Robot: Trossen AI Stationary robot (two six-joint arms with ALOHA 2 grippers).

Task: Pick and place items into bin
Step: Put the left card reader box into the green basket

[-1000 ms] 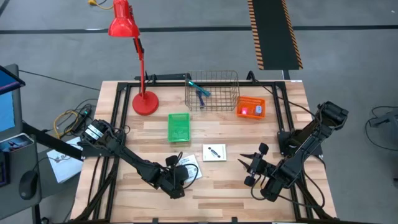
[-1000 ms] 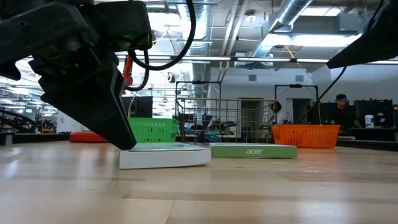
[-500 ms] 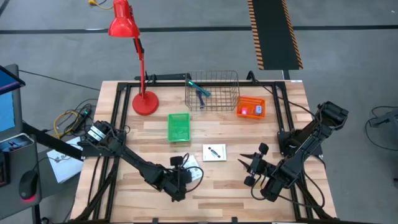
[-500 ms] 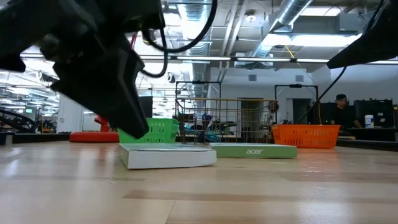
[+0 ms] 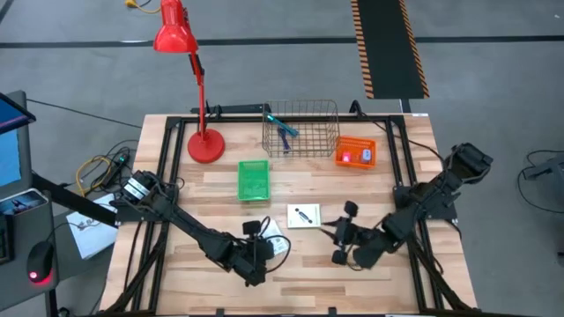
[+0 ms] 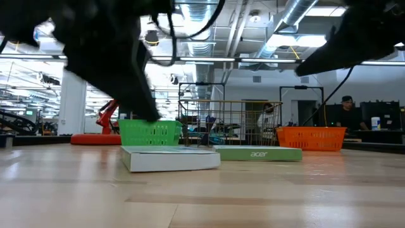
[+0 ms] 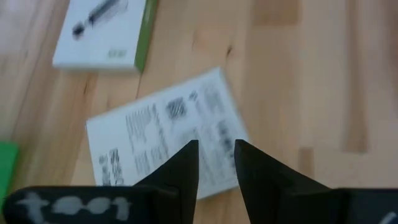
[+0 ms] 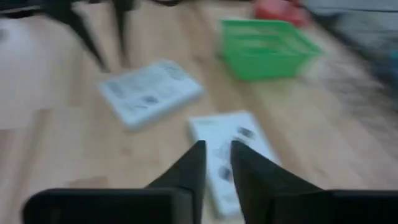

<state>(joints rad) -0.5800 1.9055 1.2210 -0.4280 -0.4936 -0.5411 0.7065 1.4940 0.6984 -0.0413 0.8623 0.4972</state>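
A flat white printed box (image 5: 274,239) (image 7: 165,137) lies flat on the table near its front. Next to it, toward the right, lies a white box with a green side (image 5: 304,215) (image 6: 258,153). My left gripper (image 5: 263,245) (image 7: 216,144) hovers just over the printed box, clear of it in the low view, its fingers a narrow gap apart. My right gripper (image 5: 333,233) (image 8: 214,144) stands right of the green-sided box, pointing at it, also narrowly open. A teal stick and a dark blue pen lie in the wire basket (image 5: 300,129). A pink-red object sits in the orange basket (image 5: 355,152).
A green basket (image 5: 254,180) (image 6: 150,132) stands behind the printed box. A red desk lamp (image 5: 204,144) stands at the far left. The wire and orange baskets stand along the far side. Bare wood lies along the near edge. People show in the room beyond.
My left gripper has risen off the near-left end of the printed box and shifted slightly toward the table's right; the printed box turned a little on the table early on, then stayed. My right gripper has swung toward the table's left, closer to the green-sided box.
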